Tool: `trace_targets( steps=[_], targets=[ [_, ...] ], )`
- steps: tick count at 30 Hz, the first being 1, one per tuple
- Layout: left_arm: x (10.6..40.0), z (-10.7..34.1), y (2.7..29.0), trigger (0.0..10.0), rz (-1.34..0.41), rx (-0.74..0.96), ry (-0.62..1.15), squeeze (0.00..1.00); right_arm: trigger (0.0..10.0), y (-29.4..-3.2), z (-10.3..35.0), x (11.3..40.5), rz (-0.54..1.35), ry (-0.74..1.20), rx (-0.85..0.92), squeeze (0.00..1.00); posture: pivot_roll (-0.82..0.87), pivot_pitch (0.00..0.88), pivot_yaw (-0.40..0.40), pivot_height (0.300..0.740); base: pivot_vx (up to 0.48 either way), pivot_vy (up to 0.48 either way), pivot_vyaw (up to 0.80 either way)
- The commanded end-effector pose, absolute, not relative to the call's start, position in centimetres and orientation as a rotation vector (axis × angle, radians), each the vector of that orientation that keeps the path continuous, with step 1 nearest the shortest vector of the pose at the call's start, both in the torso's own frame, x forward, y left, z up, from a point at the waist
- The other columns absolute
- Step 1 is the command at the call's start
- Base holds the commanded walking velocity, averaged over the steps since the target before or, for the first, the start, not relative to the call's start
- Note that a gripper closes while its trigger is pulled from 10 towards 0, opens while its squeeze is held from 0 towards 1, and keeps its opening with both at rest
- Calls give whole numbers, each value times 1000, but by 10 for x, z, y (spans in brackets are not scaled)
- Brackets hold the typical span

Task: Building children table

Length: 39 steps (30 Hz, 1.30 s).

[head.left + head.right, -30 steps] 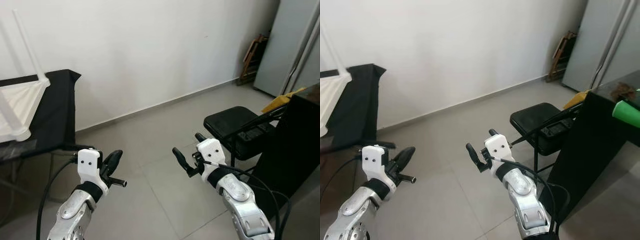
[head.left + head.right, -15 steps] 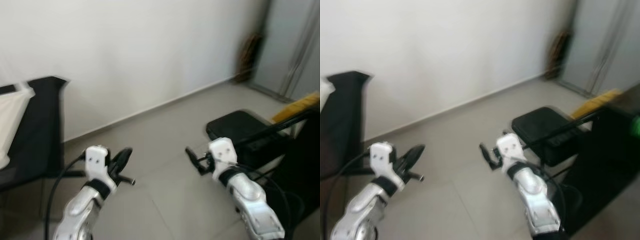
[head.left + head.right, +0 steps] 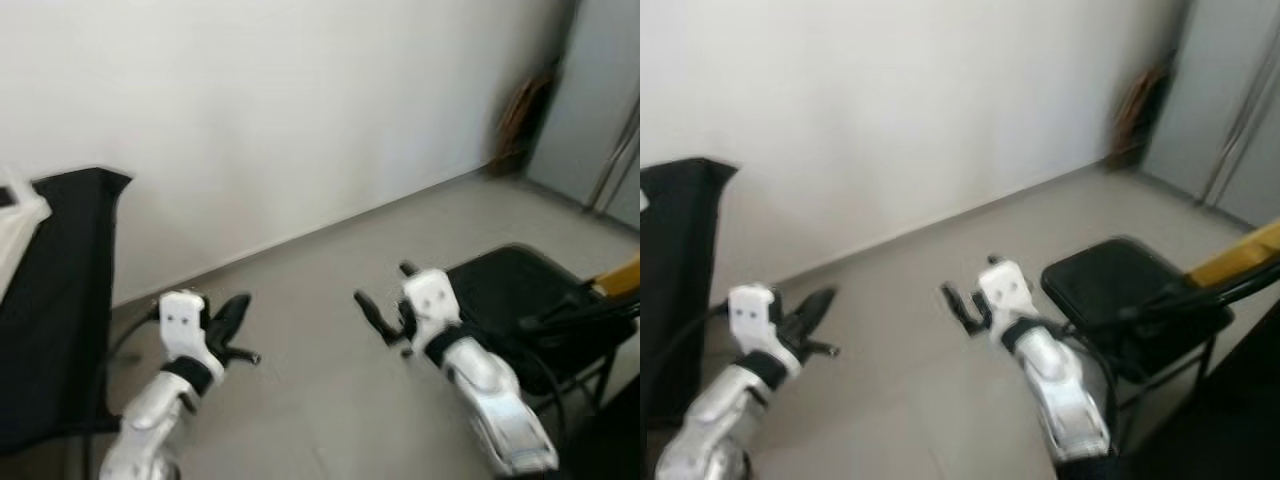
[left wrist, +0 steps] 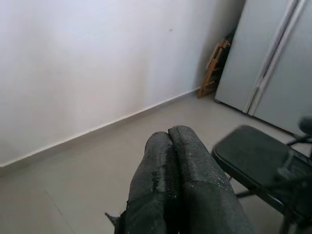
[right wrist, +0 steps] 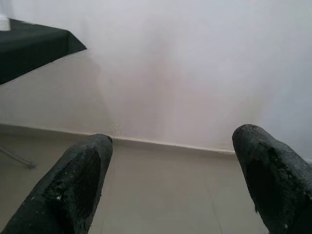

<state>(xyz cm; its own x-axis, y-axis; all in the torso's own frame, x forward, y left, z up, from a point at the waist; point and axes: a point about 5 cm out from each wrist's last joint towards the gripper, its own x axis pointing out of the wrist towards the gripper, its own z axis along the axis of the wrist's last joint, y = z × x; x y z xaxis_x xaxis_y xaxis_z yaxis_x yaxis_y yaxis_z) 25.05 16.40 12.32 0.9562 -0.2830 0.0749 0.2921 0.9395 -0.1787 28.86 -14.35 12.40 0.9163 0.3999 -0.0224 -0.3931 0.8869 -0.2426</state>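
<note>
Grippers: 1 left, 1 right; 1 chair.

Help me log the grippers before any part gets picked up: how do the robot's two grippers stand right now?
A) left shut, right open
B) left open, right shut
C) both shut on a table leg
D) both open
A: in the wrist views the left gripper has its two black fingers pressed together with nothing between them, while the right gripper has its fingers spread wide apart over bare floor.
</note>
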Motion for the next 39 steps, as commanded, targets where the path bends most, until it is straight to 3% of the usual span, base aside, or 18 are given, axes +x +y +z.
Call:
trace_targets(
  steps=[1, 12, 34, 39],
  targets=[
    [249, 121, 171, 10000, -268, -173, -39, 0, 10000, -137, 123, 288, 438, -23, -230, 0, -93, 0, 8, 740, 375, 0, 0],
    [250, 122, 172, 10000, -250, -176, -42, 0, 10000, -136, 123, 291, 449, -15, -245, 0, -92, 0, 7, 740, 367, 0, 0],
    [251, 123, 173, 10000, -248, -168, -44, 0, 10000, -133, 122, 292, 500, 6, -214, 0, -89, 0, 8, 740, 346, 0, 800],
    [251, 123, 173, 10000, -254, -158, -42, 0, 10000, -133, 123, 292, 503, -7, -198, 0, -89, 0, 10, 740, 343, 0, 228]
  ],
)
